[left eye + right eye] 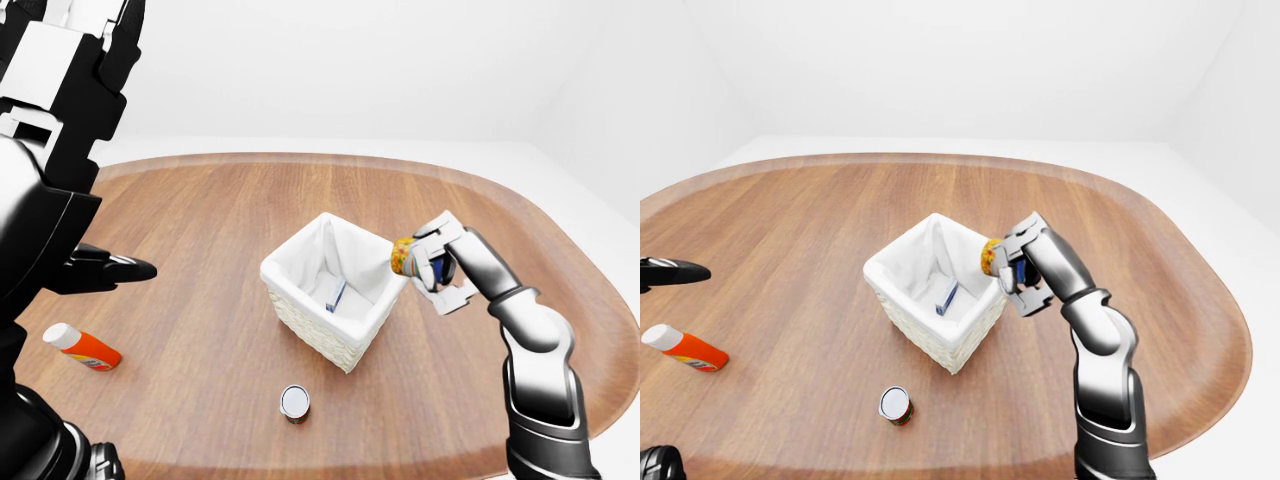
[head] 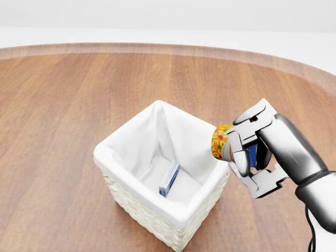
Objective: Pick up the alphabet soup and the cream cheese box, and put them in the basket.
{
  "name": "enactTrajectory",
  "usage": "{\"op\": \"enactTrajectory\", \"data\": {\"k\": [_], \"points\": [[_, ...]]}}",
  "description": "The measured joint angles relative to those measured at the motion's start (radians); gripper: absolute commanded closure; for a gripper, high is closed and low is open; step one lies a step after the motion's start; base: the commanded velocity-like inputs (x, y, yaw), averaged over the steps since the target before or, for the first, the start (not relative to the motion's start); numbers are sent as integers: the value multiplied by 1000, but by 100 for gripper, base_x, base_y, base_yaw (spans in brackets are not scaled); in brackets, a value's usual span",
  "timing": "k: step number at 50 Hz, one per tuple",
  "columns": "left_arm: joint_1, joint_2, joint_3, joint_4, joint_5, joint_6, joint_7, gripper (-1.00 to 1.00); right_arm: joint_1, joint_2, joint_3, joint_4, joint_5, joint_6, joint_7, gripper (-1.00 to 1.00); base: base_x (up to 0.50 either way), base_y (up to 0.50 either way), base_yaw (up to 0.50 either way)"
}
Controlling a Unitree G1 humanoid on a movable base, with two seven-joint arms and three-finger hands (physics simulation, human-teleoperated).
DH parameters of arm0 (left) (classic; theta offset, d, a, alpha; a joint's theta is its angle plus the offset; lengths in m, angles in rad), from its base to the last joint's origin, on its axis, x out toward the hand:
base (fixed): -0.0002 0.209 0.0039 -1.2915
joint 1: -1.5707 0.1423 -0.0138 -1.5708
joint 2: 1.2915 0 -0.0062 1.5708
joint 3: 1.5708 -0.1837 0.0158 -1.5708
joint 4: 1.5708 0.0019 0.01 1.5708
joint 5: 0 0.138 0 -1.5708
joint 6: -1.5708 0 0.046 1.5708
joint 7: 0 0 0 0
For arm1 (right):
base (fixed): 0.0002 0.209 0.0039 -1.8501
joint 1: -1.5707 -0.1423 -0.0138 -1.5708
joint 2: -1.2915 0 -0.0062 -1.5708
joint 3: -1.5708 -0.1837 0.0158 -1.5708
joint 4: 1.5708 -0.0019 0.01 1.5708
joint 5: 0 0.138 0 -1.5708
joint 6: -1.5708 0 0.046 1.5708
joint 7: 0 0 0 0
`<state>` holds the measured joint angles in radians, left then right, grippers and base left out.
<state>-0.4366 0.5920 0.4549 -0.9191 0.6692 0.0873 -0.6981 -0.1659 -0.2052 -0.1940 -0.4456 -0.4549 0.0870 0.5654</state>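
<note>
The alphabet soup can [image 2: 222,142], orange with coloured lettering, is tilted on its side in my right hand [image 2: 240,153], whose white fingers are shut round it. Its lid end pokes over the right rim of the white-lined wicker basket [image 2: 112,150]. The blue cream cheese box [image 2: 169,178] lies on edge on the basket's floor. In the left-eye view my left hand [image 1: 112,269] hovers well left of the basket [image 1: 300,297], its dark fingers stretched out and holding nothing.
An orange bottle with a white cap [image 1: 82,347] stands at the table's left. A small tin [image 1: 295,402] stands below the basket near the table's [image 1: 200,210] lower edge. The rounded wooden tabletop ends close to the right arm.
</note>
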Motion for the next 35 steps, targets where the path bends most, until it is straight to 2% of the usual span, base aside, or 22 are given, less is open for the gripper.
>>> {"op": "enactTrajectory", "data": {"k": [12,26,35], "points": [[0,-1,-1,2,3,0,0,-100,-132,9,92,127,-136,0,49,100,0,0,0],[-2,2,2,0,2,0,0,-100,-303,58,184,282,-257,0,131,100,0,0,0],[-4,5,2,-1,0,0,0,-100,-392,87,231,404,-337,0,133,100,0,0,0]]}}
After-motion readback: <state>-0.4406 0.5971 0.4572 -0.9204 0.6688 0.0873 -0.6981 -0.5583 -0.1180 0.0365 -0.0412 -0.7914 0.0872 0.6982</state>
